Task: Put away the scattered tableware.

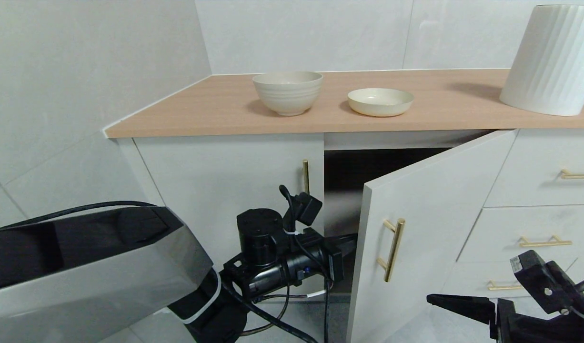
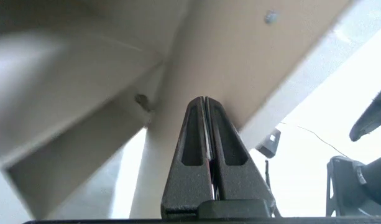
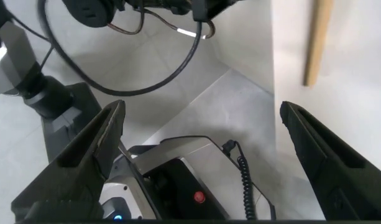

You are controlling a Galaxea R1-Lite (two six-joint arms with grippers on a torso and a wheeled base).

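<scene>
Two glazed cream pieces, a deep ribbed bowl and a smooth shallow dish, sat on the wood-grain counter, so the left gripper, fingers pressed together just inside the half-open matte door, probably needed to push it wide steadily, while the right gripper hung low, spread.

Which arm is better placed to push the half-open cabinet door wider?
Left, probably: the left end effector, shut, sits behind the cabinet door, ready to push. The right end effector hangs open, low, in front of it.
</scene>
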